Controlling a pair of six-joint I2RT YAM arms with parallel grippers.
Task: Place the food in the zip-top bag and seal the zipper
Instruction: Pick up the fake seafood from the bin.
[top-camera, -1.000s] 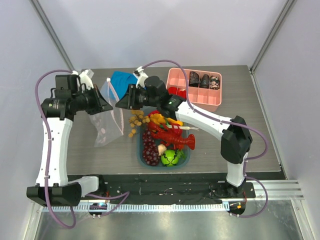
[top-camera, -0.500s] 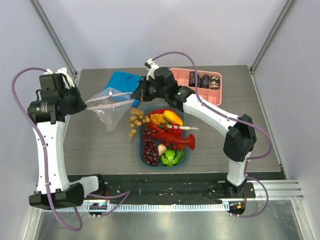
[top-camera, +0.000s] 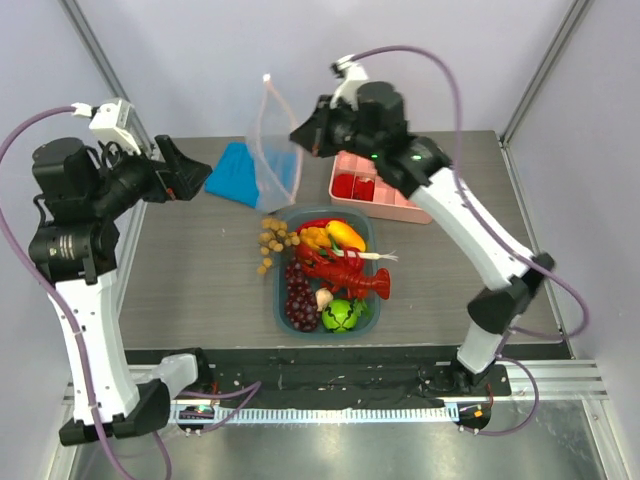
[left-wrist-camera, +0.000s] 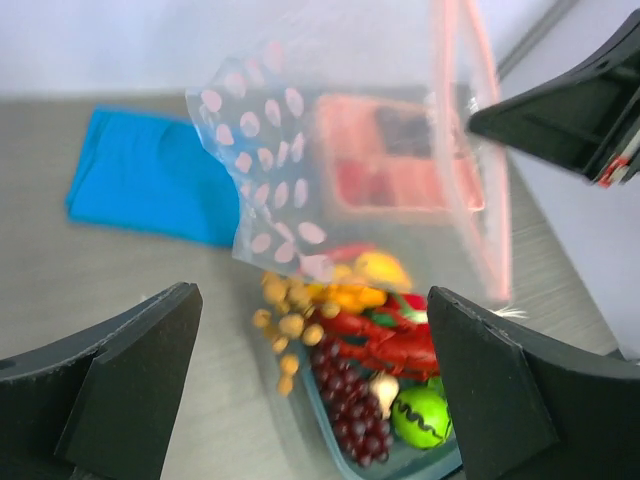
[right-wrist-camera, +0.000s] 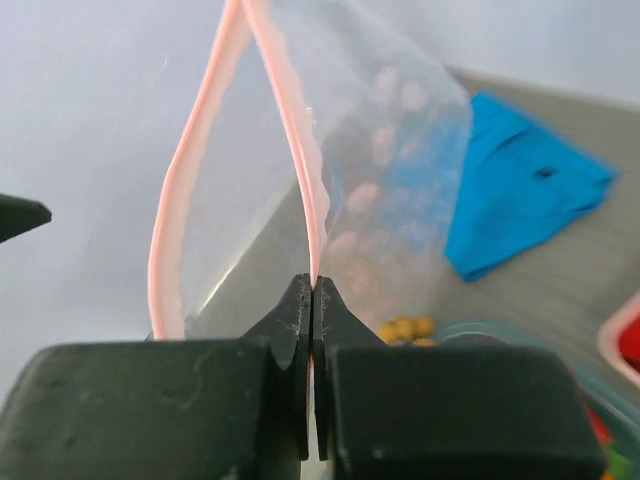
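Right wrist: right claw (right-wrist-camera: 312, 286) pinches zipper (right-wrist-camera: 301, 170); zip-top bag (right-wrist-camera: 395, 135) seemingly airborne.

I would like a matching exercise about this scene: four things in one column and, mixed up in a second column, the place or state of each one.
Column 1
1. zip-top bag
2. red lobster
3. blue cloth
4. left hand

Column 2
A. lying in the teal tub
B. open, holding nothing
C. up in the air, pinched at its pink edge by the right hand
D. flat on the table, at the far side

Pairs: 1-C, 2-A, 3-D, 4-B
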